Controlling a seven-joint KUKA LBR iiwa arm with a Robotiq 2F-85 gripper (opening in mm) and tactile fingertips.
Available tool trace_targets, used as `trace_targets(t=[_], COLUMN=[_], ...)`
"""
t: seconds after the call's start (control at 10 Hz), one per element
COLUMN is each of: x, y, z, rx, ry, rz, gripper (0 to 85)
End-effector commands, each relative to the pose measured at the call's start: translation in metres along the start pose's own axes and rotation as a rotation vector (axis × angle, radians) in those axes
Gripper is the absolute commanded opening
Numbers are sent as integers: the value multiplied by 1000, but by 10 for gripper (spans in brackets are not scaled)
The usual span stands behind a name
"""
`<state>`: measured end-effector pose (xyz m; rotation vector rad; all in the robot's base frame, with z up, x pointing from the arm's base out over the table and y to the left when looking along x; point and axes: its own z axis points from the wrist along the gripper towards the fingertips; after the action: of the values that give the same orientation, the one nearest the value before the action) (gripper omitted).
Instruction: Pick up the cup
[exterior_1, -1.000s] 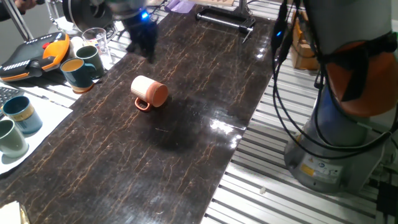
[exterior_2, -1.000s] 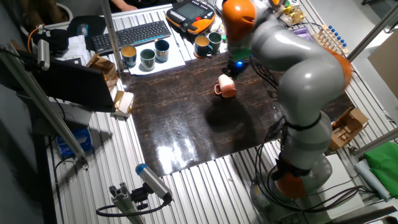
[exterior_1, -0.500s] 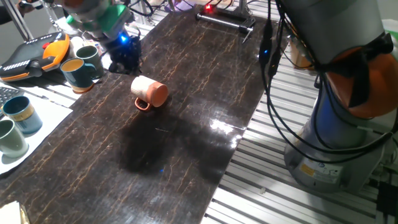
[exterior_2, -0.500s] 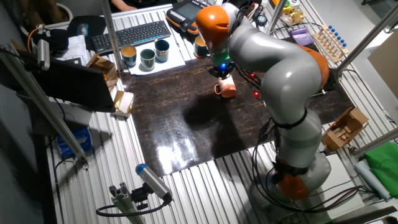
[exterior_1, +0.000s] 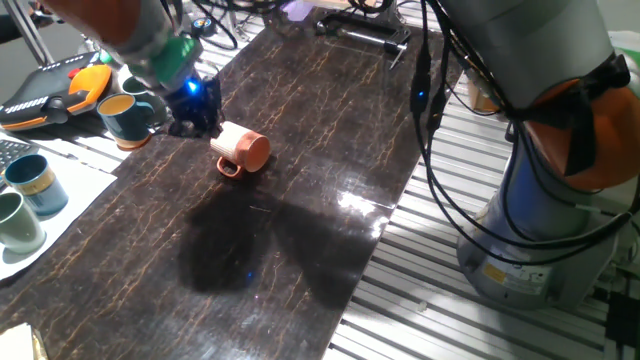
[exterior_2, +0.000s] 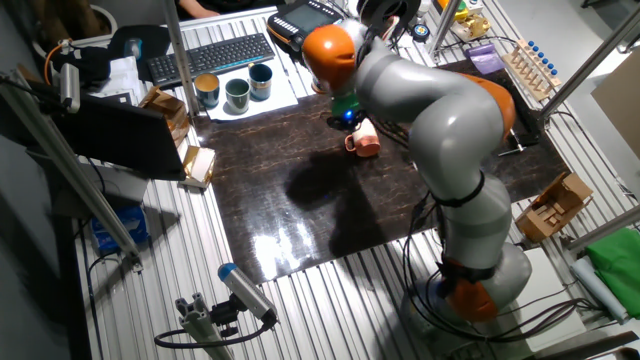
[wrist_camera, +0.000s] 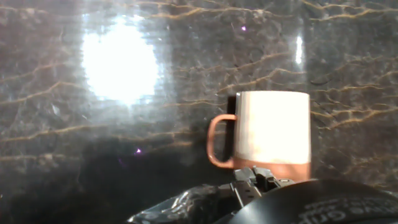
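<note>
Overall, glossy dark marble tabletop (exterior_1: 300, 150); cup (exterior_1: 241, 148) on side; slatted aluminium surround (exterior_1: 420, 260).

Your arm (exterior_2: 440, 110): grey rounded casings, orange joint bands, black cables (exterior_1: 435, 120), black gripper (exterior_1: 195, 112) with blue light.

The gripper (exterior_1: 196, 112) moves from above the cup's far side down to a point still well above the cup's height, at its far-left side.
</note>
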<state>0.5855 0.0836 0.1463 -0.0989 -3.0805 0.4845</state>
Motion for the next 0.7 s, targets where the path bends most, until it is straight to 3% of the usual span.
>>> trace_targets(t=[0.0,0.1,0.2,0.4,0.5,0.6], x=[1,2,2,2,2,2], y=[3,3,3,3,3,3], z=[3,4,4,4,4,4], rx=[-4,-13,-72,-117,-101,-95], ry=[2,14,45,121,145,147], rz=[-4,-20,-20,-52,-52,-42], gripper=[7,7,7,7,7,7])
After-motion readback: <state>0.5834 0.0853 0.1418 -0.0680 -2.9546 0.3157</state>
